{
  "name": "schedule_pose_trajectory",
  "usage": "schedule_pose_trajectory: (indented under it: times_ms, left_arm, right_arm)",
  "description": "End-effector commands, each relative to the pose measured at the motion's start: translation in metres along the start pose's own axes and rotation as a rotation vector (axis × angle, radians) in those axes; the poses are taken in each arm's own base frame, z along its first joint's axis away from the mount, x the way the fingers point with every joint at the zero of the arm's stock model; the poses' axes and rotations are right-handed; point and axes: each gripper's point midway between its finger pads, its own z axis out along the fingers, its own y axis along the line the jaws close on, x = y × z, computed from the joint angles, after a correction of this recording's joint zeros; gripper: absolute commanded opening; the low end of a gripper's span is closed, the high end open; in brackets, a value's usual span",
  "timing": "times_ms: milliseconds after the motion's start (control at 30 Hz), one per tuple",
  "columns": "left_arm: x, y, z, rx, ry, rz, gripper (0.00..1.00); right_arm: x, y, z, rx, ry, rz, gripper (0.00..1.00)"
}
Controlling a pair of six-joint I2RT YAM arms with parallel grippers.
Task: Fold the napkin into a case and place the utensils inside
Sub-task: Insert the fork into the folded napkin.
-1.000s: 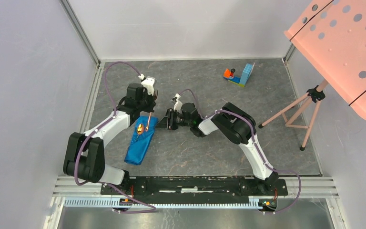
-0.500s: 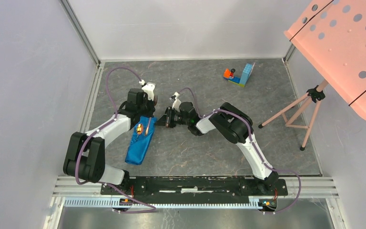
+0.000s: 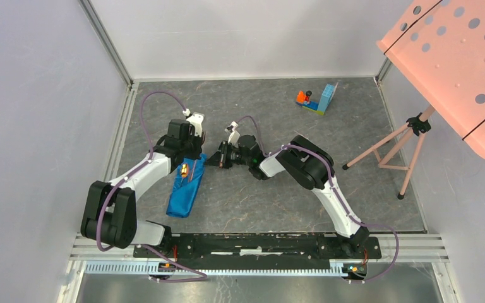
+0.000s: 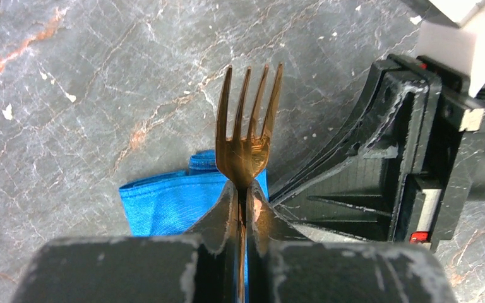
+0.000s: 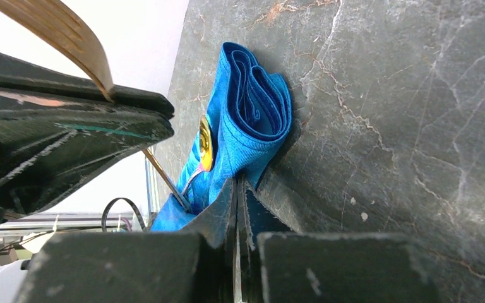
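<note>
The napkin is folded into a narrow bright blue case [image 3: 185,187] lying on the grey table, its open end toward the grippers. My left gripper [image 3: 192,153] is shut on a copper-gold fork [image 4: 244,120], tines pointing away, handle slanting down into the case's mouth [image 5: 164,180]. The case [image 4: 164,201] shows just beyond the jaws. Another utensil's gold head [image 5: 206,144] pokes out of the case [image 5: 252,113], also seen from above [image 3: 184,168]. My right gripper [image 3: 214,160] is shut on the case's upper edge [image 5: 236,189].
An orange-and-blue toy block piece [image 3: 316,100] stands at the back right. A pink tripod stand [image 3: 396,149] with a perforated pink board [image 3: 461,57] is at the right. Metal rails run along the table's left [image 3: 119,136] and near edges.
My left gripper has moved nearer and lower with the fork, whose handle has slid further into the case. My right gripper has shifted slightly left, still at the case's edge.
</note>
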Motion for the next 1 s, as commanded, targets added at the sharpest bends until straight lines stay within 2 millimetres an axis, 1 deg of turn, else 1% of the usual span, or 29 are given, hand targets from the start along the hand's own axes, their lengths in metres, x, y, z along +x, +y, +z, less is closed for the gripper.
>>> schedule_pose_trajectory:
  times_ms: [0,100,300,500,633,967]
  left_arm:
    - [0.005,0.006,-0.008,-0.032,0.032,-0.019,0.03]
    - [0.011,0.003,-0.009,-0.026,0.045,-0.055,0.03]
    - [0.024,0.004,-0.012,-0.04,0.083,-0.072,0.05]
    - [0.041,0.005,-0.014,-0.048,0.159,-0.087,0.06]
    - [0.045,0.005,-0.018,-0.054,0.189,-0.087,0.09]
    - [0.061,0.003,-0.021,-0.045,0.293,-0.091,0.11]
  right_arm:
    - [-0.007,0.007,0.008,-0.022,-0.033,-0.027,0.0]
    - [-0.009,0.007,0.007,-0.018,-0.039,-0.03,0.0]
    - [-0.01,0.006,0.005,-0.005,-0.048,-0.032,0.0]
    - [-0.012,0.007,0.004,-0.003,-0.054,-0.033,0.0]
    - [-0.013,0.01,0.005,-0.008,-0.056,-0.042,0.0]
    - [-0.013,0.009,0.003,0.002,-0.058,-0.041,0.0]
